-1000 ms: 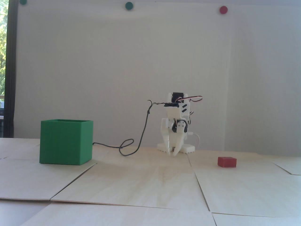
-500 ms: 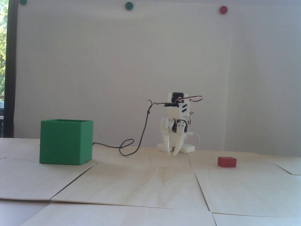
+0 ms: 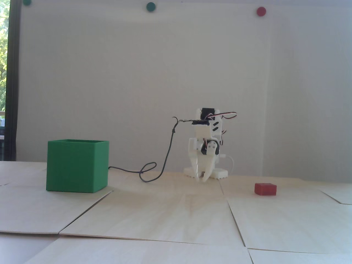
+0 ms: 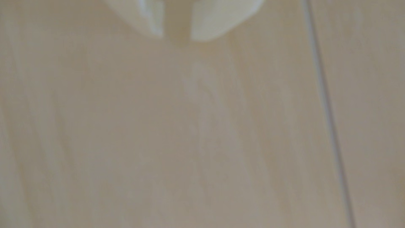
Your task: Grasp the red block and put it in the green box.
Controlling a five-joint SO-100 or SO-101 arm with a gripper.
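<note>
While your arm sat folded at its base, your pincer [image 3: 202,176] hung tip-down just above the tabletop [image 3: 176,214], slightly parted and empty. Red block [image 3: 265,189]: flat on the tabletop, well right of the pincer in the fixed view, ungrasped. Green box [image 3: 77,166]: upright, open-topped, far left, likely awaiting the drop.

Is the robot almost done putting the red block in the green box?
Not yet. Nothing is done: the red block lies on the table, far right of the green box in the fixed view. The gripper holds nothing, pointing down near the base. Grabbing, carrying and dropping are all left.
</note>
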